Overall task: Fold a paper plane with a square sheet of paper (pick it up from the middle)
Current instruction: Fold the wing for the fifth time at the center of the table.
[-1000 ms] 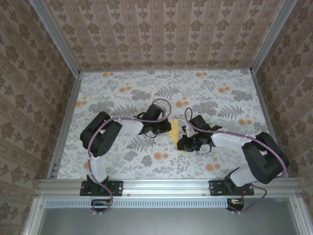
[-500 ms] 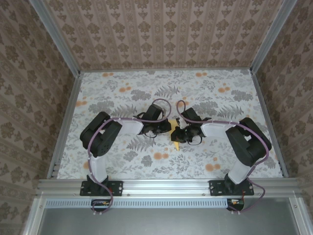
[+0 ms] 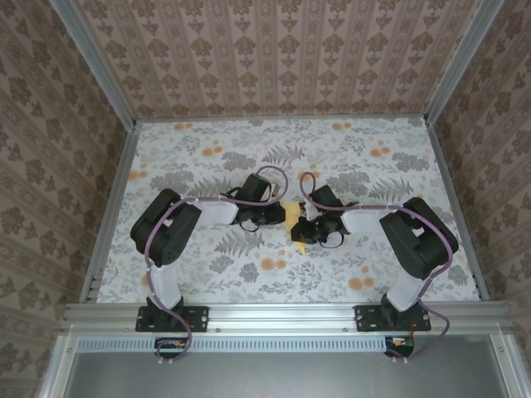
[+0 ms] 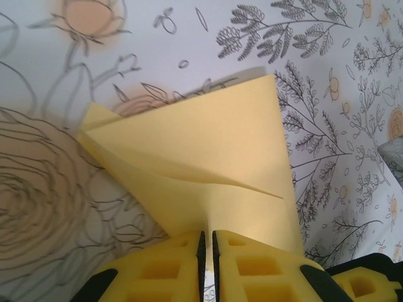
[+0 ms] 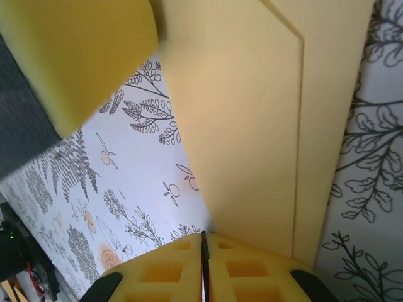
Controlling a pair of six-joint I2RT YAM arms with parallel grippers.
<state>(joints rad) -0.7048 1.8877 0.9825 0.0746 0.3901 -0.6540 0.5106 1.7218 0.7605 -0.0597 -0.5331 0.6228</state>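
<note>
The flower-printed surface spreads from the near rail to the far wall. Over its middle the left arm and the right arm bend inward, so their wrists meet almost head-on.

The left end effector and the right end effector sit just beside each other. We take this facing pose as deliberate: each can pin one side of the work while a crease is set.

In the left wrist view the left end effector has its yellow pads drawn together, with only a thin slit between them. It is opening at the near edge of the paper. The right end effector is seen in its own view: pads together, gripping the sheet's edge. A blurred yellow pad at the upper left there is probably the left one's finger.

The square sheet of paper lies between the two, at the centre of the surface and already partly folded. From the left wrist we see it as layered flaps narrowing toward a corner, with one flap lifting slightly. From the right wrist it shows a long straight overlapping edge.

We judge the folding is midway and no dart shape is finished yet. Thin paper held at two points can buckle or tear if the arms pull apart.
</note>
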